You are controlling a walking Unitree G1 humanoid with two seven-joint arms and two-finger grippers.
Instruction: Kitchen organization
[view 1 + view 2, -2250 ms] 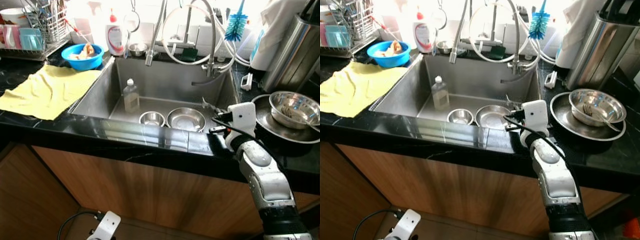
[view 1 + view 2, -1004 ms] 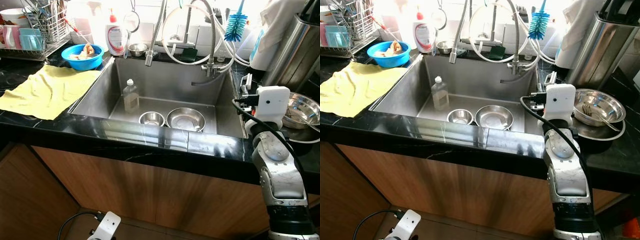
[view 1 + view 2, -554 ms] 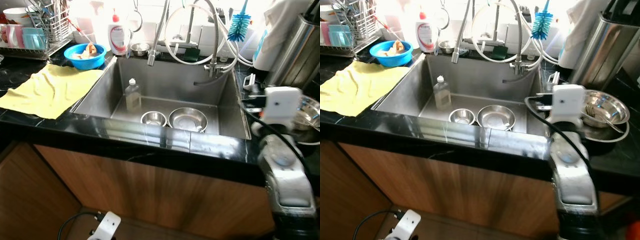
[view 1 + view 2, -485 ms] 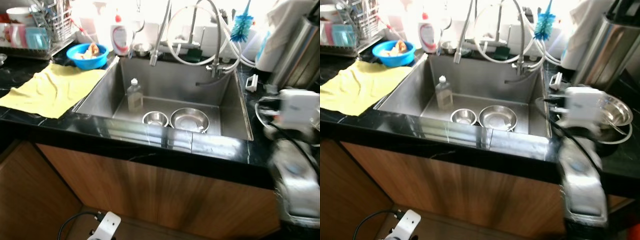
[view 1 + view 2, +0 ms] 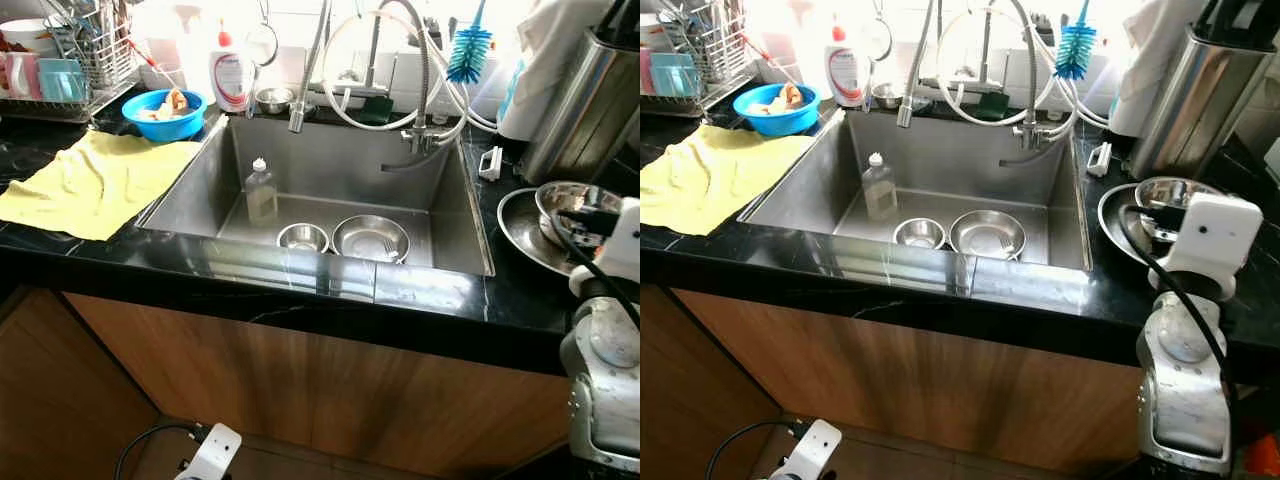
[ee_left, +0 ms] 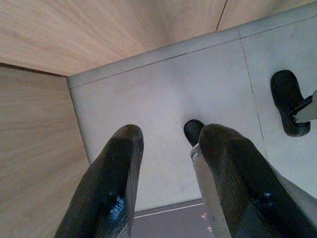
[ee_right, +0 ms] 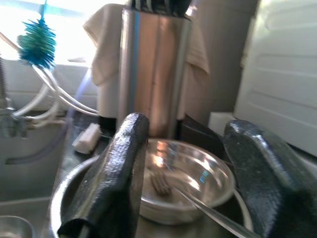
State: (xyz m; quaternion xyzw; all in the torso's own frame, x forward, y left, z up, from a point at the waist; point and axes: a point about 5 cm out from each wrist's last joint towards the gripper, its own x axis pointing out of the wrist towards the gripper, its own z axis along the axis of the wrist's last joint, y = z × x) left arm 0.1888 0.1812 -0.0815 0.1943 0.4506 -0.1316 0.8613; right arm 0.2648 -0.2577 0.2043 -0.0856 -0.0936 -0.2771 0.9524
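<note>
Yellow cloth (image 5: 95, 183), spread flat on the black worktop (image 5: 160, 262) left of the sink (image 5: 452, 215). Blue bowl (image 5: 165, 111) behind it, beside a dish rack (image 5: 85, 55) and a soap bottle (image 5: 231, 72). Sink holds a clear bottle (image 5: 261, 191) standing upright, a small steel bowl (image 5: 303, 238) and a larger steel bowl (image 5: 371, 238) with a fork in it, side by side. Blue brush (image 5: 470, 50) hangs behind the tap hoses. Right worktop: steel plate (image 5: 1120, 222) carrying a steel bowl (image 7: 190, 173) with a fork (image 7: 161, 183). Right claw (image 7: 190, 183) hovers near that bowl, fingers spread wide. Left claw (image 6: 168, 163) hangs low over floor tiles, fingers apart.
</note>
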